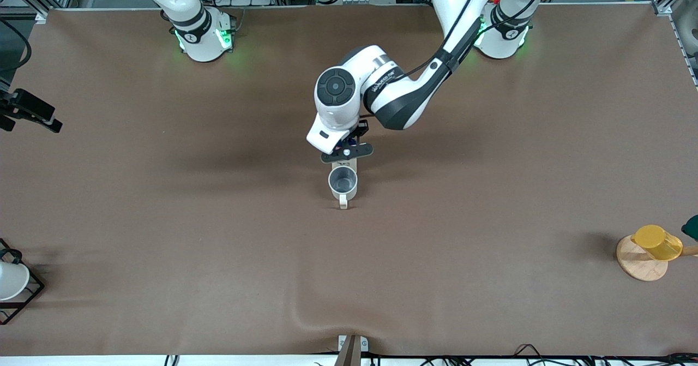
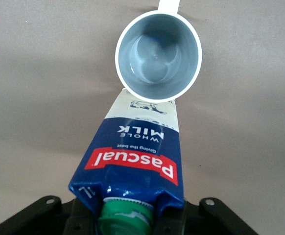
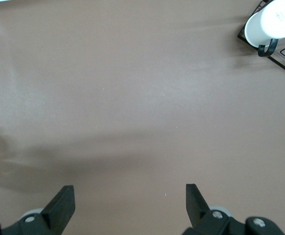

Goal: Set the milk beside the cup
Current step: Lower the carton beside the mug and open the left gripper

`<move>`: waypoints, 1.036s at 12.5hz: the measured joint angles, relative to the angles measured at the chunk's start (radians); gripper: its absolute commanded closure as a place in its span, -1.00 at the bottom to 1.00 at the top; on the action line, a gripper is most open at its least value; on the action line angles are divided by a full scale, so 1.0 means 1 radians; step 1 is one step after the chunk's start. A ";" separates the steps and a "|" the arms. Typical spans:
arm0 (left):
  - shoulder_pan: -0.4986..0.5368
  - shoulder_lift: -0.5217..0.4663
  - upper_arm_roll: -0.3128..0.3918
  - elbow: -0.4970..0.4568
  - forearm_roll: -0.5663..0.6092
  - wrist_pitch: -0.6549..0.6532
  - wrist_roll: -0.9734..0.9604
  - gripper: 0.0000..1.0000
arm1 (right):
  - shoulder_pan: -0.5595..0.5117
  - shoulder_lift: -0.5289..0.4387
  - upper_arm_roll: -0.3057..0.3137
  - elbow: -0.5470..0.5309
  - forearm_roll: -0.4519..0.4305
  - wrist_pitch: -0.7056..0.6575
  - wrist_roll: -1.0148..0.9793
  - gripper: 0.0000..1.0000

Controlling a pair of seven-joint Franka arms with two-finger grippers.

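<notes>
The milk (image 2: 132, 161), a dark-blue carton with a green cap and a red-and-white label, is upright in my left gripper (image 2: 131, 220), which is shut on its top. In the front view only a pale strip of the milk (image 1: 352, 163) shows below my left gripper (image 1: 347, 152). The carton's base is right beside the cup (image 2: 158, 55), on the side farther from the front camera. I cannot tell whether it rests on the table. The cup (image 1: 342, 181) is a light grey mug, empty, with its handle toward the front camera. My right gripper (image 3: 130, 203) is open and empty above bare table.
A yellow cup (image 1: 657, 242) hangs on a wooden mug stand at the left arm's end. A white cup (image 1: 10, 280) sits in a black wire rack (image 1: 30, 295) at the right arm's end and also shows in the right wrist view (image 3: 274, 22).
</notes>
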 measured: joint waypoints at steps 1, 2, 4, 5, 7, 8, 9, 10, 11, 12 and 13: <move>0.000 0.006 0.000 0.000 0.000 0.004 0.000 1.00 | 0.000 0.000 0.000 0.002 0.000 0.000 0.000 -1.00; 0.000 0.010 0.000 0.000 0.000 0.007 0.002 0.76 | 0.000 0.000 0.000 0.002 0.000 0.000 0.000 -1.00; 0.000 0.010 0.001 0.000 0.000 0.008 0.010 -1.00 | 0.001 0.000 0.000 0.002 0.000 0.000 0.000 -1.00; 0.000 0.010 0.002 0.000 0.002 0.008 0.015 -1.00 | 0.001 0.000 0.000 0.002 0.000 0.000 0.000 -1.00; -0.001 0.010 0.005 0.002 0.018 0.009 0.020 -1.00 | 0.001 0.000 0.000 0.002 0.000 0.000 0.000 -1.00; -0.001 0.010 0.006 0.004 0.021 0.009 0.020 -1.00 | 0.001 0.000 0.000 0.002 0.000 0.000 0.000 -1.00; -0.001 0.009 0.007 0.007 0.022 0.009 0.020 -1.00 | 0.001 0.000 0.000 0.002 0.000 0.000 0.000 -1.00; -0.001 0.006 0.008 0.010 0.022 0.009 0.020 -1.00 | 0.001 0.000 0.000 0.002 0.000 0.000 0.000 -1.00; -0.001 -0.002 0.008 0.015 0.022 0.008 0.020 -1.00 | 0.001 0.000 0.000 0.002 0.000 0.000 0.000 -1.00; -0.002 -0.016 0.007 0.022 0.022 0.005 0.020 -1.00 | 0.001 0.000 0.000 0.002 0.000 0.000 0.000 -1.00; -0.003 -0.036 0.007 0.026 0.022 -0.007 0.020 -1.00 | 0.001 0.000 0.000 0.002 -0.002 0.000 0.000 -1.00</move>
